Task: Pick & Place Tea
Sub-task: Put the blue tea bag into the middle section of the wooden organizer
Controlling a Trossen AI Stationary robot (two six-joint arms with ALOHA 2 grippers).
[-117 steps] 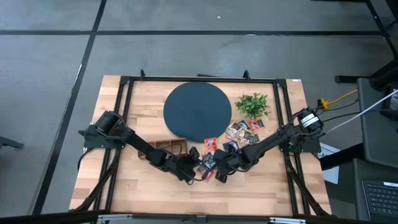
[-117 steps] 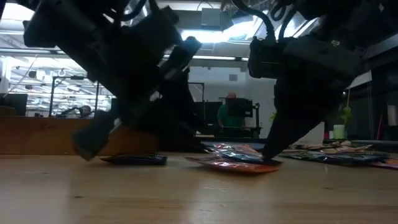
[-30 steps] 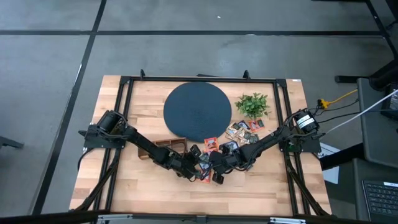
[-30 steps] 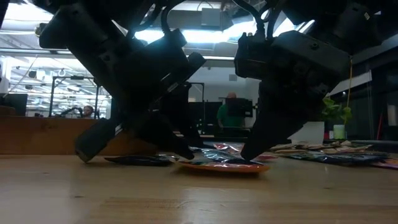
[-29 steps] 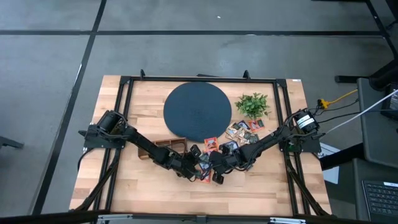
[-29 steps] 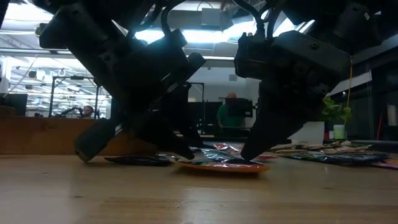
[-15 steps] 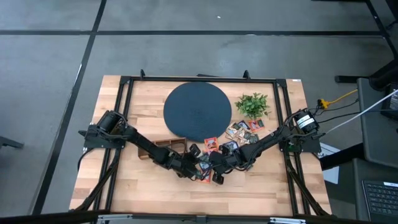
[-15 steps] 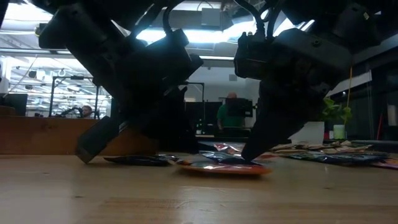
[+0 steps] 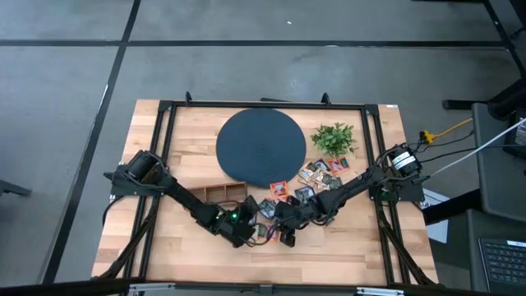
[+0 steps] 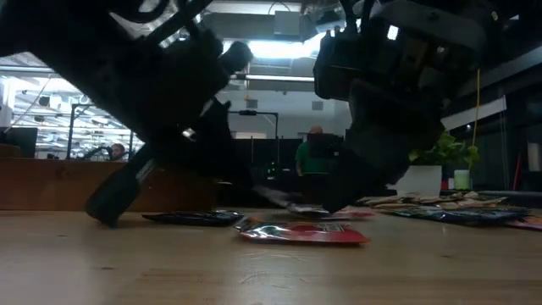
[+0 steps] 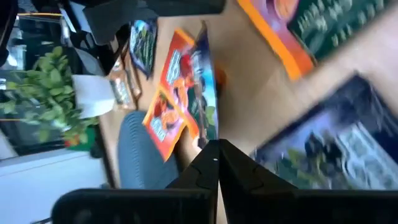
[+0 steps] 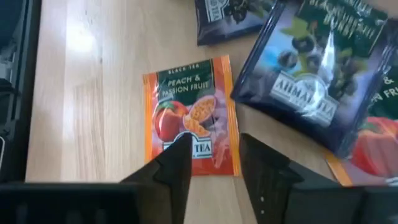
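Low view: left end effector (image 10: 254, 193) closed, right end effector (image 10: 326, 203) parted above wooden table (image 10: 169, 263).

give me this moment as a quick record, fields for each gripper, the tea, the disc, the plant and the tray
left gripper: shut, low over the table's front middle; the views don't settle whether it holds a sachet
right gripper: open, above an orange peach sachet lying flat on the wood
tea sachets: loose cluster right of centre, between the grippers and the plant
disc: round, dark, at the back centre, nothing on it
plant: right of the disc
wooden tray: in front of the disc, by the left arm
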